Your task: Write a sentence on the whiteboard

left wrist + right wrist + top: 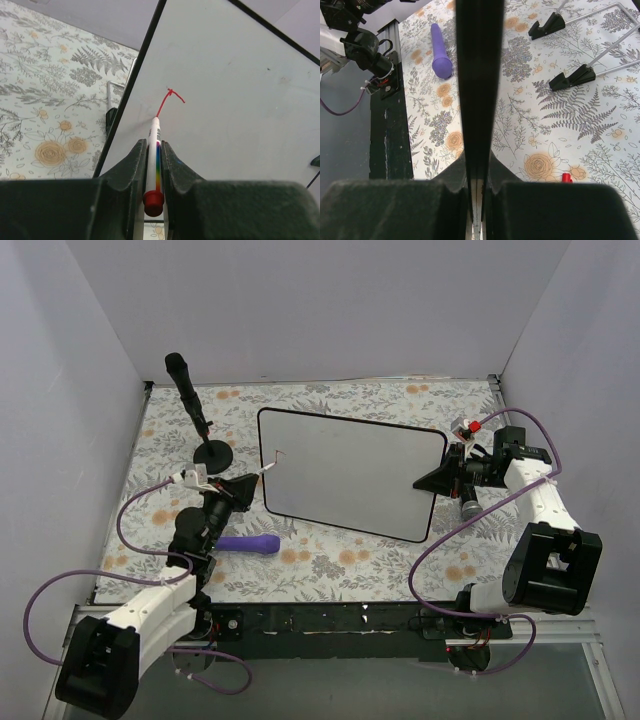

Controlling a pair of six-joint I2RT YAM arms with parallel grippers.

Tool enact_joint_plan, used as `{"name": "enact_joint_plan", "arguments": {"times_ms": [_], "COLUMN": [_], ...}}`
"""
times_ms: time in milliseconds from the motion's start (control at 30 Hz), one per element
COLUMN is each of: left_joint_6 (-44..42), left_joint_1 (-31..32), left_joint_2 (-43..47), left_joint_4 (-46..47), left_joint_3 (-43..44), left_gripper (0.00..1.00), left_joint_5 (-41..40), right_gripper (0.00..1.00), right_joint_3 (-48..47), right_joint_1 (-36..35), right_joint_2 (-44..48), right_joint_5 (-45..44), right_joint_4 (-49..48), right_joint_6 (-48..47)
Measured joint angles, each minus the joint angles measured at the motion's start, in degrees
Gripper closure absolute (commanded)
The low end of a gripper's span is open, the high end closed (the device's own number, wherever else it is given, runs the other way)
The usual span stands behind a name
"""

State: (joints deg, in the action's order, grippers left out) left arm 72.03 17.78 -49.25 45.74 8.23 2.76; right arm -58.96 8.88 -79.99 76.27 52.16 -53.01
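Note:
The whiteboard point(350, 475) stands tilted in the middle of the floral mat, glossy white in a thin black frame. My left gripper point(250, 480) point(152, 145) is shut on a white marker point(154, 150) with a rainbow stripe and a red end. The marker's tip touches the board near the middle of its left edge. Of the sentence, only a short red hooked stroke point(170, 97) point(278, 453) shows there. My right gripper point(437, 478) point(478, 165) is shut on the board's right edge, and the black frame point(480, 75) runs edge-on between its fingers.
A black stand with a round base point(213, 452) rises at the back left. A purple cylinder point(250, 544) point(441, 47) lies on the mat in front of the board. The board's black feet point(572, 77) rest on the mat, and a small red cap point(566, 177) lies nearby. White walls close three sides.

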Motion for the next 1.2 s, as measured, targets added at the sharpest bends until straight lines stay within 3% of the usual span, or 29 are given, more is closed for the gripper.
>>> {"name": "enact_joint_plan", "arguments": {"times_ms": [333, 633, 1200], "left_joint_6": [2.38, 3.21, 1.70], "left_joint_1": [0.02, 0.02, 0.00], "left_joint_2": [5.42, 6.29, 4.79], "left_joint_4": [-9.05, -8.24, -7.58], "left_joint_3": [-1.68, -1.64, 1.05], "left_gripper": [1.00, 1.00, 1.00], "left_joint_5": [0.07, 2.67, 0.17], "right_gripper": [0.99, 0.99, 0.99], "right_joint_3": [0.00, 0.00, 0.00], "right_joint_1": [0.00, 0.00, 0.00], "right_joint_2": [0.00, 0.00, 0.00], "right_joint_5": [0.00, -0.15, -0.17], "right_joint_4": [-0.04, 0.00, 0.02], "right_joint_6": [-0.09, -0.20, -0.15]}}
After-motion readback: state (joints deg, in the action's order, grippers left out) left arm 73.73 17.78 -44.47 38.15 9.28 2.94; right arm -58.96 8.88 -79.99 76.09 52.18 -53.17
